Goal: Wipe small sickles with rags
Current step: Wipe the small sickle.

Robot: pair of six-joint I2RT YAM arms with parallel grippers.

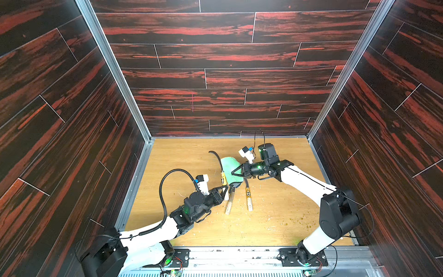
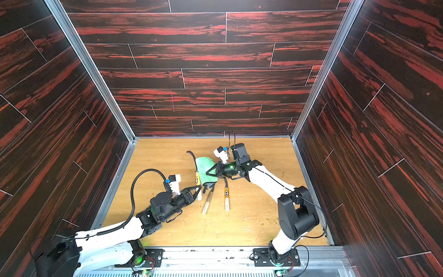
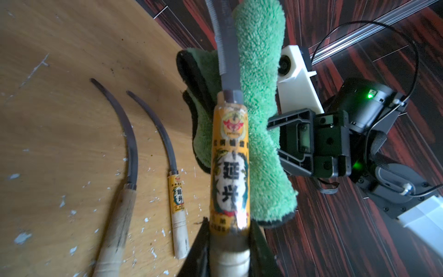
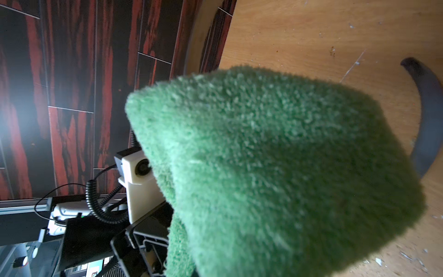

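The rag (image 1: 229, 167), a folded green fluffy cloth with black trim, hangs in the right tool (image 1: 233, 172), whose jaws are pinched narrow across its middle so that the pile bunches into a waist in the left wrist view (image 3: 261, 72). In the right wrist view the rag (image 4: 275, 167) fills most of the picture.

The left tool (image 1: 224, 191) is clamped on the pale butt end of one small sickle (image 1: 223, 178), just below its yellow-black label band (image 3: 230, 167). That sickle's dark curved blade runs along the rag's far-from-right-arm edge and shows in front of the pile; whether it presses into the cloth cannot be told. The blade tip (image 4: 422, 100) pokes out beyond the rag.

The other two sickles lie flat on the bench (image 1: 187, 153), on the side of the rag toward the arm bases. The plain-handled sickle (image 1: 229, 202) has its neck just at the rag's black-trimmed corner. The banded sickle (image 1: 248, 194) lies beside it, its blade reaching under the right tool. Both curved blades show whole in the left wrist view (image 3: 129, 134) (image 3: 163, 134). Pale chips and crumbs dot the bench around them.
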